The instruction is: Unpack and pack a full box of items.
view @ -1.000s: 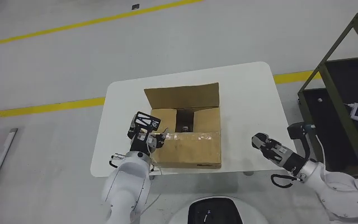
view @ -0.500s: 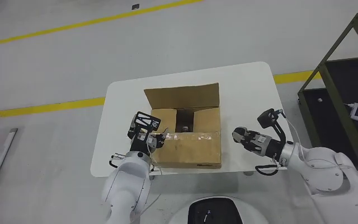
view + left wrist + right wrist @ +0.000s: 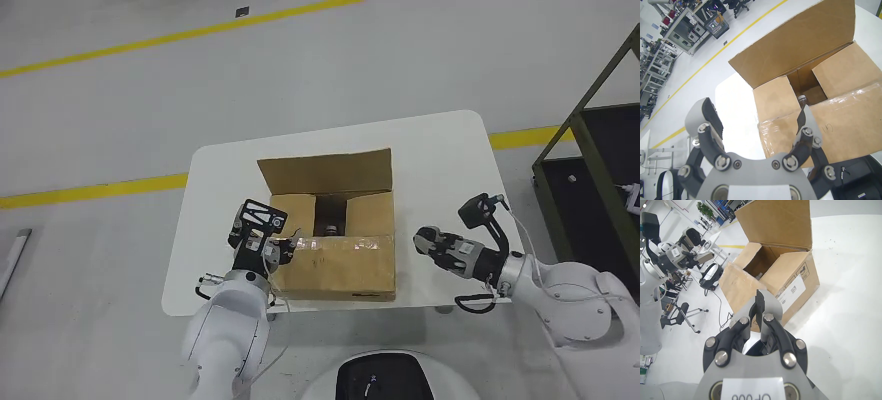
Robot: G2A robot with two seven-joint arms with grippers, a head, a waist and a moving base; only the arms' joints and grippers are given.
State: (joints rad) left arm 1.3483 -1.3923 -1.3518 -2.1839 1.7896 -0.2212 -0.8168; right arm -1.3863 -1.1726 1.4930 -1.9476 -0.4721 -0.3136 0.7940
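Top view suggests the released left hand [image 3: 283, 247] should fold the taped flap [image 3: 340, 268] of the box [image 3: 370, 215] outward; right hand [image 3: 424, 242] clenched, empty.

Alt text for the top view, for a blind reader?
A cardboard box, far flap raised, sits on a white table. The open left tool is at its left side; the shut right tool beside its other side.
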